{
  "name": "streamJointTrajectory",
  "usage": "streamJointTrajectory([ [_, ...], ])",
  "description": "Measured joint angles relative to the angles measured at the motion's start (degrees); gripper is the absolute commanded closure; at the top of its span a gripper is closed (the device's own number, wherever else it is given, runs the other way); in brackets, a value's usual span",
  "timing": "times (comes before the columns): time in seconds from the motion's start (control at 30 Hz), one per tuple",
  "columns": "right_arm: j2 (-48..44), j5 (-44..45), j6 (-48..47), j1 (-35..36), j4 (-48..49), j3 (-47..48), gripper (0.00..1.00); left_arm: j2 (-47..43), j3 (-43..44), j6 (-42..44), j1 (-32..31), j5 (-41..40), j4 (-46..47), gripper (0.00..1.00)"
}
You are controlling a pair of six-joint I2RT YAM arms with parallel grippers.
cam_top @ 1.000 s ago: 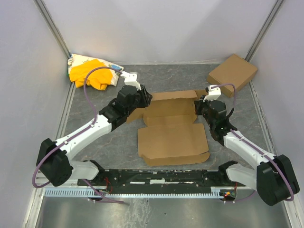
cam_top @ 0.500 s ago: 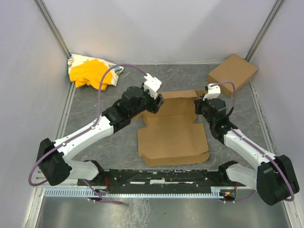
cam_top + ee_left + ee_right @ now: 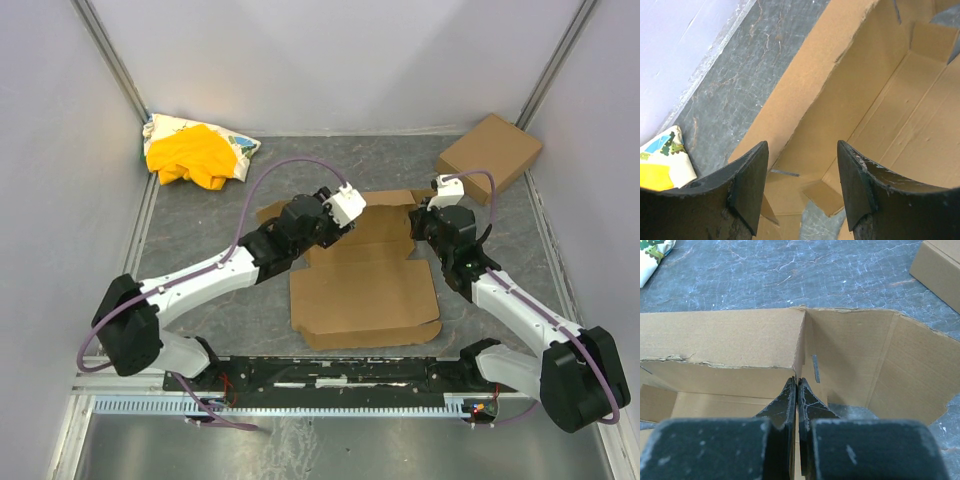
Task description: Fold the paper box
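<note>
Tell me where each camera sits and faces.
Top external: above, behind the bases, looking down on the paper box; both arms show.
Left wrist: over the box's left half, facing its raised wall; open left gripper shows.
Right wrist: low at the box's right corner, facing away from the bases; shut right gripper shows.
Shared: both wrist views catch the cloth bundle.

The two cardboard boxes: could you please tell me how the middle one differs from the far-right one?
The paper box lies open, lid flat and back wall up; the corner box is closed. The paper box sits roughly square in the top view; the corner box is turned diagonally. Both are plain brown cardboard.
</note>
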Motion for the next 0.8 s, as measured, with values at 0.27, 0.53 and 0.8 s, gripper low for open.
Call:
streamJointTrajectory([
  [0.27, 0.0, -0.94, -0.42, 0.0, -1.11, 0.55, 0.96, 4.0, -1.16, 5.62, -2.78, -5.79, 4.02, 0.41],
  [0.53, -0.17, -1.38, -0.42, 0.0, -1.88, 0.72, 0.91, 4.48, -4.72, 9.49, -3.45, -10.86, 12.24, 0.65],
  [0.8, -0.42, -2.56, -0.37, 0.0, -6.86, 1.92, 0.79, 5.33, -7.41, 14.82, -3.87, -16.04, 19.85, 0.93],
])
